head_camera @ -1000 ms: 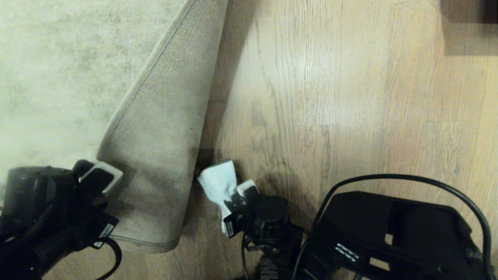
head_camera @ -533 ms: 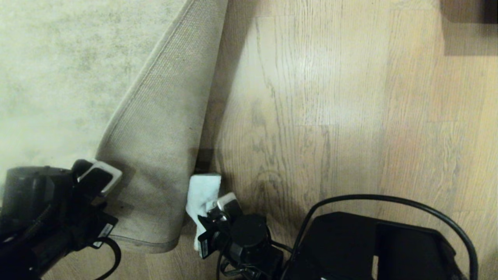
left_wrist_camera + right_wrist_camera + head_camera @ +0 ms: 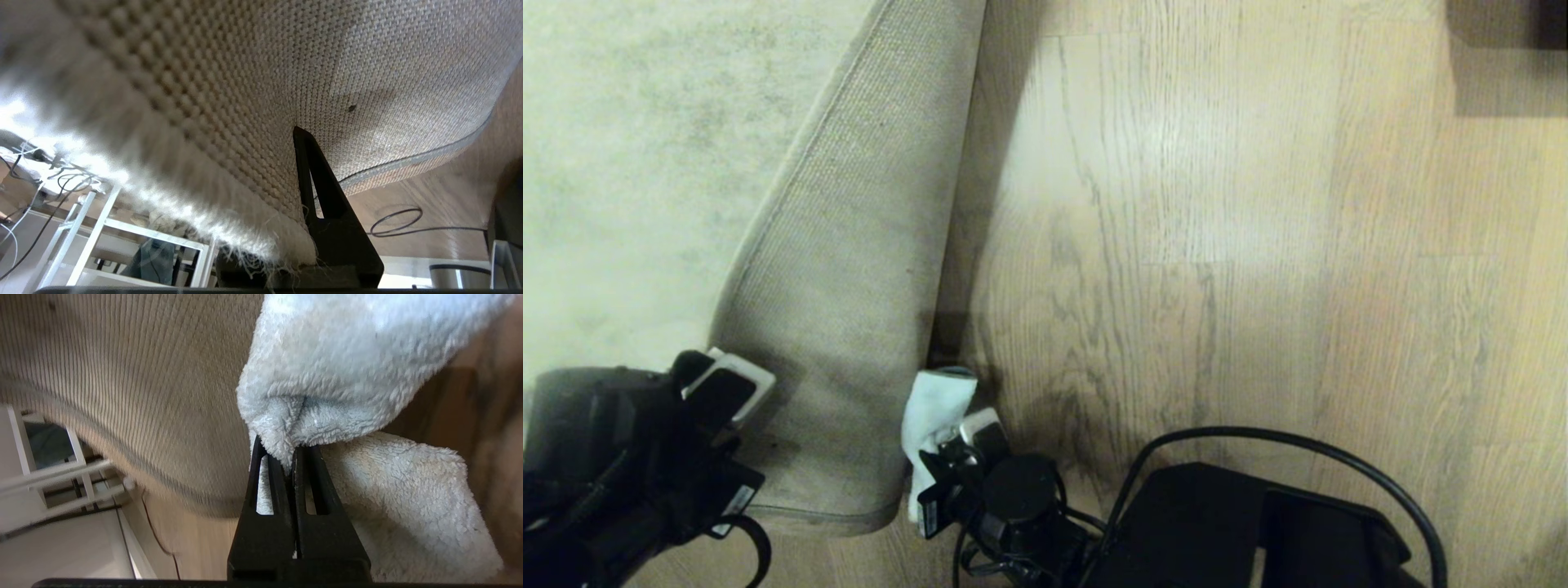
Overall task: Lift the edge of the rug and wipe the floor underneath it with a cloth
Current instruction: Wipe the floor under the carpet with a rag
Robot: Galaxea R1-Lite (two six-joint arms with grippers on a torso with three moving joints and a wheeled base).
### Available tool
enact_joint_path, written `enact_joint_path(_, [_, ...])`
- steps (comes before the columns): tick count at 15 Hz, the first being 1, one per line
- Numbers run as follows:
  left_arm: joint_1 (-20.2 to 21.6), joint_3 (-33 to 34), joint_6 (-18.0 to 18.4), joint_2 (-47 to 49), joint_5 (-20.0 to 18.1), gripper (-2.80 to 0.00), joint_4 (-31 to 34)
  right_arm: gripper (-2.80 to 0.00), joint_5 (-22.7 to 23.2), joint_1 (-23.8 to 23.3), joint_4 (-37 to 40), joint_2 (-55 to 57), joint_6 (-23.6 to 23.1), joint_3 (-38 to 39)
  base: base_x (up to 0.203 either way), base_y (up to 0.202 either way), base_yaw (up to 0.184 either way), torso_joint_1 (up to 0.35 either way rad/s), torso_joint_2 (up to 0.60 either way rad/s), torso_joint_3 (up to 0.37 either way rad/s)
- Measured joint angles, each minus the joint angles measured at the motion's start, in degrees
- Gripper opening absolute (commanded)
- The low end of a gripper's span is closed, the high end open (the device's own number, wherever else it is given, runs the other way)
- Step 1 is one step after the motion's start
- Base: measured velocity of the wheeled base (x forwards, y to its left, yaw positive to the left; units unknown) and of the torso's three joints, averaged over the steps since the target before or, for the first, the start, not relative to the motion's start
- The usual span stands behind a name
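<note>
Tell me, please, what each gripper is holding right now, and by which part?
The left gripper clamps the rug edge at its frayed border, folded back. The right gripper pinches a bunched fold of the cloth.

left tool (image 3: 723, 384): clamped, low at left | right tool (image 3: 947, 441): clamped, low centre

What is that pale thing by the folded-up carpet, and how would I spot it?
Find the big beige rug edge folded back off the wooden floor. Beside its lower corner, the right gripper pinches the cloth: small, fluffy, pale mint-blue, the only bright soft thing there.
</note>
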Motion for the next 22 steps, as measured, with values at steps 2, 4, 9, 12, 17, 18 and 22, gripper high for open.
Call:
enact_joint_path(2, [0.0, 0.5, 0.0, 0.0, 0.0, -2.80, 0.0, -2.80, -0.1, -0.1, -0.5, 1.2, 0.1, -2.2, 0.000, 0.000, 0.000, 0.000, 0.00, 0.000])
enact_joint_path(4, [0.0, 0.8, 0.0, -0.1, 0.0, -2.80, 0.0, -2.80, -0.2, -1.2, -1.2, 1.7, 0.2, -2.9, 0.000, 0.000, 0.000, 0.000, 0.00, 0.000])
enact_joint_path(9, [0.1, 1.2, 0.0, -0.1, 0.0, -2.80, 0.1, -2.80, -0.2, -5.6, -4.7, 1.7, -0.3, -0.8, 0.000, 0.000, 0.000, 0.000, 0.00, 0.000])
enact_joint_path(12, [0.1, 1.2, 0.0, -0.1, 0.0, -2.80, 0.2, -2.80, -0.2, -8.7, -6.4, 0.4, -0.7, 2.5, 0.000, 0.000, 0.000, 0.000, 0.00, 0.000])
enact_joint_path(17, [0.0, 1.1, 0.0, -0.1, 0.0, -2.80, 0.2, -2.80, 0.1, -15.2, -8.1, -4.6, -2.7, 8.7, 0.000, 0.000, 0.000, 0.000, 0.00, 0.000])
enact_joint_path(18, [-0.1, 1.1, 0.0, -0.1, 0.0, -2.80, 0.3, -2.80, 0.1, -16.7, -7.9, -6.0, -3.3, 10.0, 0.000, 0.000, 0.000, 0.000, 0.00, 0.000])
enact_joint_path(22, [-0.1, 1.1, 0.0, -0.1, 0.0, -2.80, 0.3, -2.80, 0.2, -22.3, -7.9, -12.2, -3.9, 15.2, 0.000, 0.000, 0.000, 0.000, 0.00, 0.000])
